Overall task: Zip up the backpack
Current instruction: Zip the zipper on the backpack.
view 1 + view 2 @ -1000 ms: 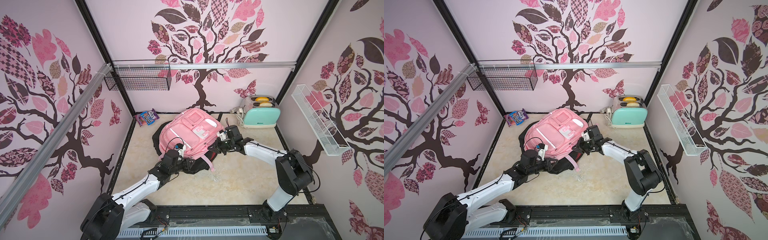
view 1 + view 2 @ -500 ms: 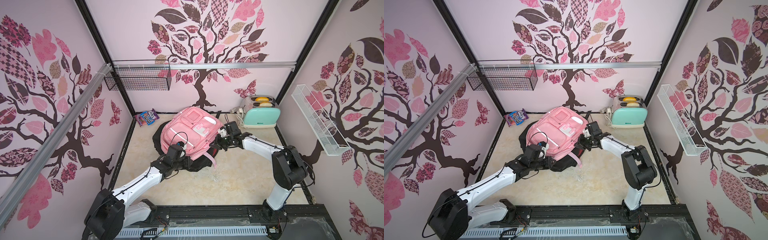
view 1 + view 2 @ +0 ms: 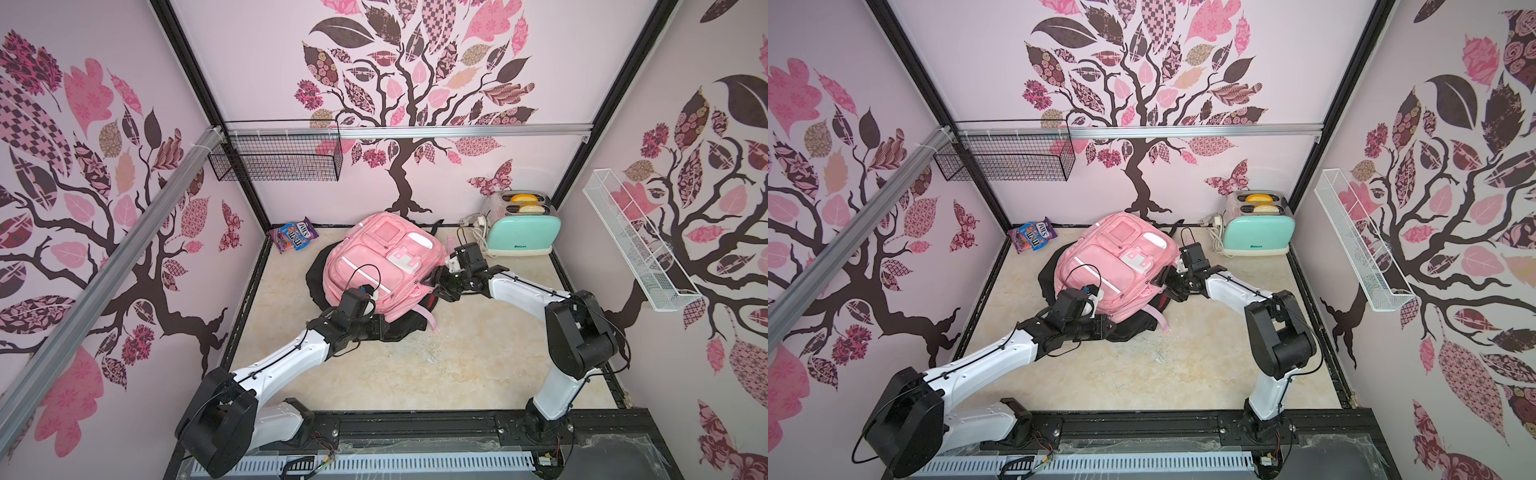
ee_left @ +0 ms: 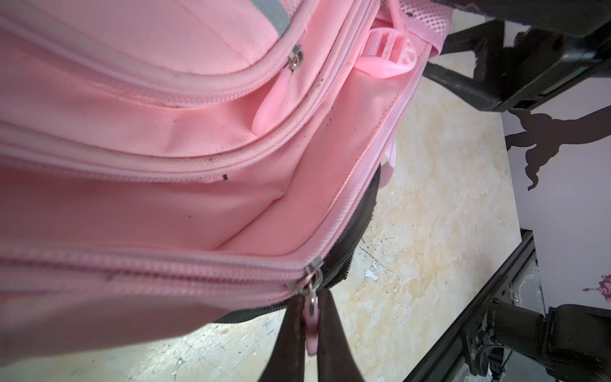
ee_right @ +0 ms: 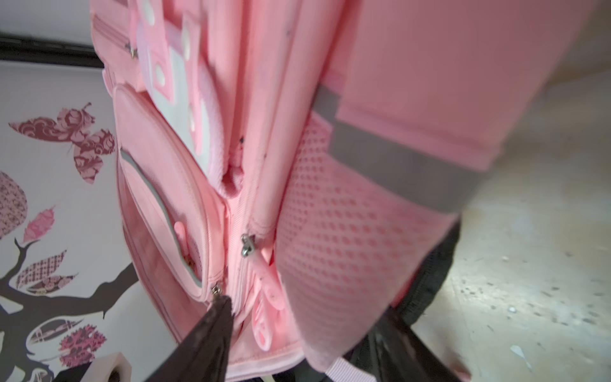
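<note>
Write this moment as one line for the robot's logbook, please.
left gripper: shut on zipper pull | right gripper: open, at backpack side | zipper: partly closed

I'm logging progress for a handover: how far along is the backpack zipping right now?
Done: in the left wrist view the pink fabric backpack's zip looks joined behind the metal slider. In hand: the left gripper is shut on the pink pull tab. Left: the stretch ahead of the slider appears unclosed; the right gripper stands open at the backpack's side.
</note>
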You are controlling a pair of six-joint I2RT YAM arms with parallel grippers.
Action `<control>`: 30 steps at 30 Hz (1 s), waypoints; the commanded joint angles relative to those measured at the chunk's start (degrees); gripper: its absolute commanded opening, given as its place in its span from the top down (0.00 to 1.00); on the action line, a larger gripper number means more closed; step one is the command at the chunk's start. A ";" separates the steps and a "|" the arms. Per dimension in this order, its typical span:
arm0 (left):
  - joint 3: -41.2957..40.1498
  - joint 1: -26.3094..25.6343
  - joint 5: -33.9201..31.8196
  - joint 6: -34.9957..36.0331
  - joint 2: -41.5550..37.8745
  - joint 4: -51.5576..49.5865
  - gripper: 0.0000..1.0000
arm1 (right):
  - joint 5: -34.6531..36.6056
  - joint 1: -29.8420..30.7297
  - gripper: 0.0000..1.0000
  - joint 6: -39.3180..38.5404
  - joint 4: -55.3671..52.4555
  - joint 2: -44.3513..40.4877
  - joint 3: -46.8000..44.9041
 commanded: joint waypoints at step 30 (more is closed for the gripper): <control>1.88 -5.94 5.71 0.83 2.23 5.48 1.00 | -2.50 9.03 1.00 4.58 6.03 -4.18 -4.30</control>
